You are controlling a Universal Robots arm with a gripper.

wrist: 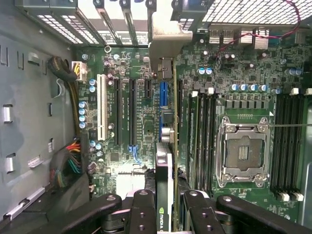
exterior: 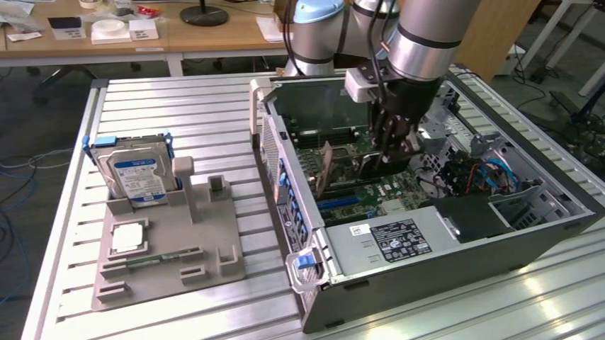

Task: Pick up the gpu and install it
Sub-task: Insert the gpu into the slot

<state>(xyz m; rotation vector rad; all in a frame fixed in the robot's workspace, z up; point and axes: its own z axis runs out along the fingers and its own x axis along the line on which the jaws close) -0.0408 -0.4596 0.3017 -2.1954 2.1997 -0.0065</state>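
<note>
My gripper (exterior: 390, 150) reaches down into the open computer case (exterior: 529, 234) and is shut on the gpu (exterior: 327, 167), which it holds on edge over the motherboard (exterior: 378, 191). In the wrist view the gpu (wrist: 165, 156) runs as a thin edge-on card between my two black fingers (wrist: 144, 209), and my gripper (wrist: 168, 217) grips its near end. The gpu's pale metal bracket (wrist: 163, 36) points at the case's rear slot openings. The card lies along the expansion slots (wrist: 131, 112); I cannot tell whether it is seated.
A silver hard drive (exterior: 135, 174) stands in a grey fixture (exterior: 166, 255) on the slatted table at the exterior view's left. Inside the case are a CPU socket (wrist: 243, 151), memory slots (wrist: 202, 141), cable bundles (wrist: 68, 165) and a labelled metal box (exterior: 397, 239).
</note>
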